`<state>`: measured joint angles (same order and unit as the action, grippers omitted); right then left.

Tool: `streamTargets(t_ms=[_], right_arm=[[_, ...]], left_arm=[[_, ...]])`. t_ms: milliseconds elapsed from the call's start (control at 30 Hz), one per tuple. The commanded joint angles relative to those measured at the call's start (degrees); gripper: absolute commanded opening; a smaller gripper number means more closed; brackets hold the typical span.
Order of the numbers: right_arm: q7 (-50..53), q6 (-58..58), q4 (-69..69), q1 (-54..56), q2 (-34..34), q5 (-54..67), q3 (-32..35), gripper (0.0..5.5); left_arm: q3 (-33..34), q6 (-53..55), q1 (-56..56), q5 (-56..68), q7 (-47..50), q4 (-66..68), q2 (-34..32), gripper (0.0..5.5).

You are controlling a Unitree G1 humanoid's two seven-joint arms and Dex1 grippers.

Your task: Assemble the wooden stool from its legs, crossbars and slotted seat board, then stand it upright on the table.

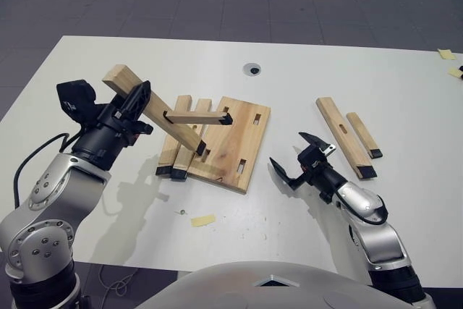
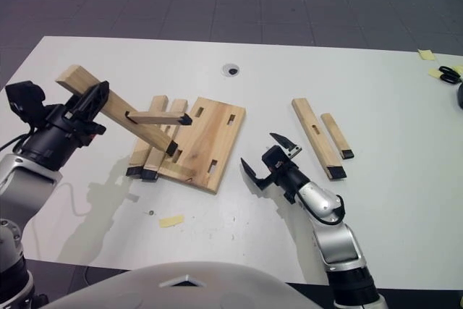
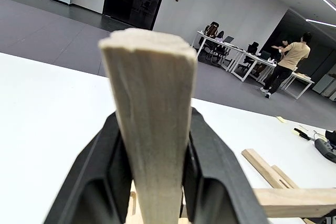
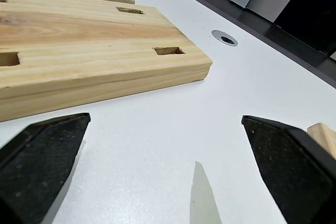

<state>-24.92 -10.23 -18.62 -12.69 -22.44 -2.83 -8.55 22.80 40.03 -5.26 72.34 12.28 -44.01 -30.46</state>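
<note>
left gripper, clamped on a leg with crossbar at centre left, should square it to a seat board slot; right gripper gapes

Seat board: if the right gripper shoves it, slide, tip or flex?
Probably slides: the seat board is a broad flat slab on the smooth table. Looks thick, so likely stiff. Possibly heavy for the open right gripper edge-on.

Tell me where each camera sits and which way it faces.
Eye views: on the head, looking down at the table; both arms show, left hand gripping a leg, right hand open.
Left wrist: past its fingers at the leg's end.
Right wrist: between its fingertips toward the seat board.
All four share the table.
</note>
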Motion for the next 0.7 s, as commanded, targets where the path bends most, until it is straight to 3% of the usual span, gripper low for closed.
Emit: streamTargets(t_ms=[33,700], right_arm=[[0.38,0.47,0.01,-1.18,-0.38,-0.32,0.32,5.4],[0.8,0.65,-0.26,-2.05,-0.49,-0.53,0.5,5.4]], left_arm=[[0.55,-0.52,-0.59,2.07,1.94,-1.38,-0.99,1.04],[-2.77,-1.82,-5.72,-0.66,2.06,-2.57,-1.67,1.04]])
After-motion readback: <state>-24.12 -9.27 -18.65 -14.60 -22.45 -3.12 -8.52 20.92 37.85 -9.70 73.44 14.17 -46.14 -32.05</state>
